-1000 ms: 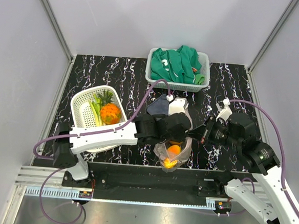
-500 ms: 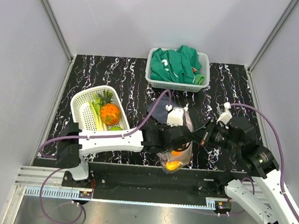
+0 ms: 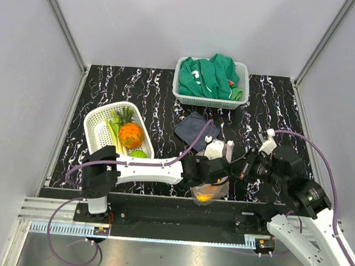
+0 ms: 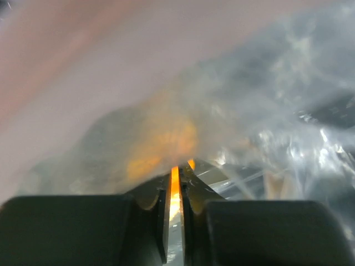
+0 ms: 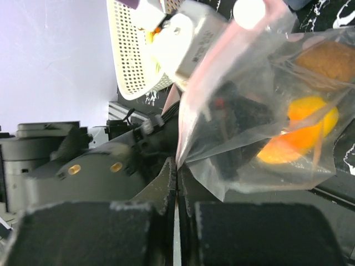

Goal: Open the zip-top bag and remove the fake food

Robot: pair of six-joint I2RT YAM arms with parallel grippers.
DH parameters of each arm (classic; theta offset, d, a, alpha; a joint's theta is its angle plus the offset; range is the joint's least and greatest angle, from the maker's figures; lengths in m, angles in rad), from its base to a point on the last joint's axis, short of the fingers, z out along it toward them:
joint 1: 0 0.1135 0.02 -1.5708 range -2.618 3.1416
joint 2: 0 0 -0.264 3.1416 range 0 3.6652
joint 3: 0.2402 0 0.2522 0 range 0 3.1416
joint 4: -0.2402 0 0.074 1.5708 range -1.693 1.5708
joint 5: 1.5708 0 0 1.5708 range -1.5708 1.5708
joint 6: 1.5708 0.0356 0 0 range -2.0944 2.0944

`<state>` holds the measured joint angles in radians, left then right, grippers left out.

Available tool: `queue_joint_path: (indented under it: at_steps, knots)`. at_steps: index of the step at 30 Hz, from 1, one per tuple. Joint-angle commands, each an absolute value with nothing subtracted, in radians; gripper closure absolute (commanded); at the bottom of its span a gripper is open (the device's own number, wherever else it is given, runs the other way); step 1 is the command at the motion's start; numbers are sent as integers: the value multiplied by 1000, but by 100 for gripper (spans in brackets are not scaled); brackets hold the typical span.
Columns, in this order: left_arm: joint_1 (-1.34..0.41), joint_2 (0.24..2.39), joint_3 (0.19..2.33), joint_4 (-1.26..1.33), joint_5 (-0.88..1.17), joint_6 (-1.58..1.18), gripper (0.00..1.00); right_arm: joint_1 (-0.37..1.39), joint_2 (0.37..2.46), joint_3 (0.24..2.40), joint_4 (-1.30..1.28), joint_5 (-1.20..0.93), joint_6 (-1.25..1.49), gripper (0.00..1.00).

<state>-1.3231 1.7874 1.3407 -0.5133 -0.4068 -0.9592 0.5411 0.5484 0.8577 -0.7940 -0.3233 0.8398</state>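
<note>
The clear zip-top bag (image 3: pixel 215 185) hangs near the table's front edge, between the two arms. My right gripper (image 5: pixel 176 166) is shut on the bag's (image 5: pixel 249 138) edge just below the pinkish zip strip (image 5: pixel 222 55). In the top view it (image 3: pixel 241 164) is at the bag's right side. My left gripper (image 4: pixel 176 169) is pushed into the bag's mouth, its jaws a narrow crack apart, with plastic and an orange glow right ahead. Orange fake food (image 5: pixel 302 130) and a brown piece (image 5: pixel 330 58) lie in the bag. A pineapple (image 3: pixel 131 134), a leek (image 3: pixel 113 131) and a green piece (image 3: pixel 138 154) lie in the white basket (image 3: pixel 92 133).
A grey basket (image 3: pixel 181 95) holding a green garment (image 3: pixel 209 77) stands at the back centre. A dark grey-blue cloth (image 3: pixel 193 129) lies flat just behind the bag. The left arm's cable loops over that cloth.
My left arm has moved toward the near edge and down into the bag, and its jaws have parted a little. The bag has sunk lower. The right gripper has kept hold of the bag's edge.
</note>
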Motion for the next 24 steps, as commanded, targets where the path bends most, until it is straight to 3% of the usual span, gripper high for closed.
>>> queue_joint_path:
  at_steps: [1,5,12,24]
  knots:
    - [-1307,1818,1304,-483,-359,-957,84,546,523,864,-810,-307,839,100]
    - [-1305,1850,1287,-485,-342,-954,74,546,515,859,-830,-302,831,100]
    - [-1304,1867,1278,-433,-313,-927,36,546,502,835,-831,-305,836,100]
    - [-1256,1988,1302,-414,-238,-890,33,546,482,799,-844,-298,839,100]
